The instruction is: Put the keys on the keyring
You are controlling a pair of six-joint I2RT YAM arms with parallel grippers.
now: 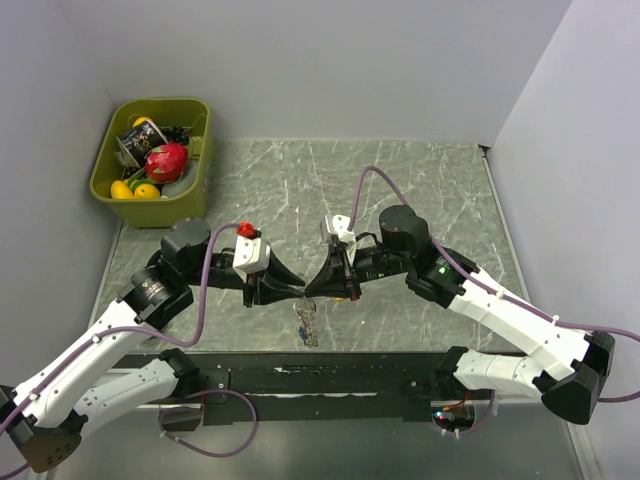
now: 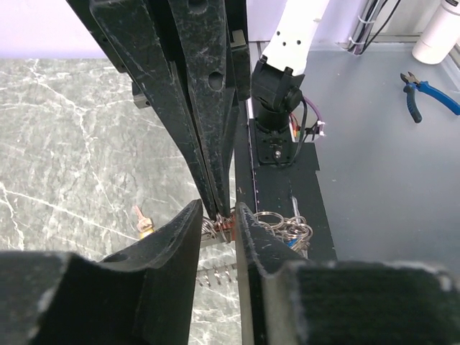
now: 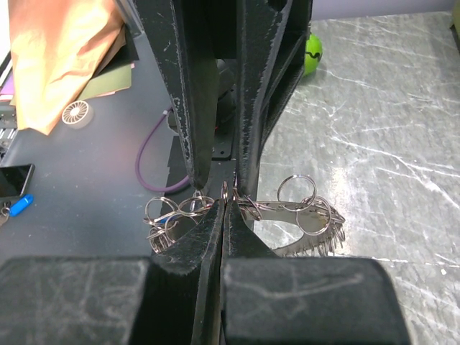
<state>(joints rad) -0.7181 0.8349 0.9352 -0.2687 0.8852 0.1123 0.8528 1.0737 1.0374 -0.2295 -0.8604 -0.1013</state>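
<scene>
Evidently right gripper [image 3: 225, 207] pinched shut on grey-keyed thin metal keyring [image 3: 302, 205], steadying it; left gripper [image 2: 218, 218] slightly parted, hold unclear

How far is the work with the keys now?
Done: nothing I can confirm. In hand: the right gripper is shut on the keyring, tip to tip with the left gripper. To do: a tan key lies loose on the table, not yet on the ring.
</scene>
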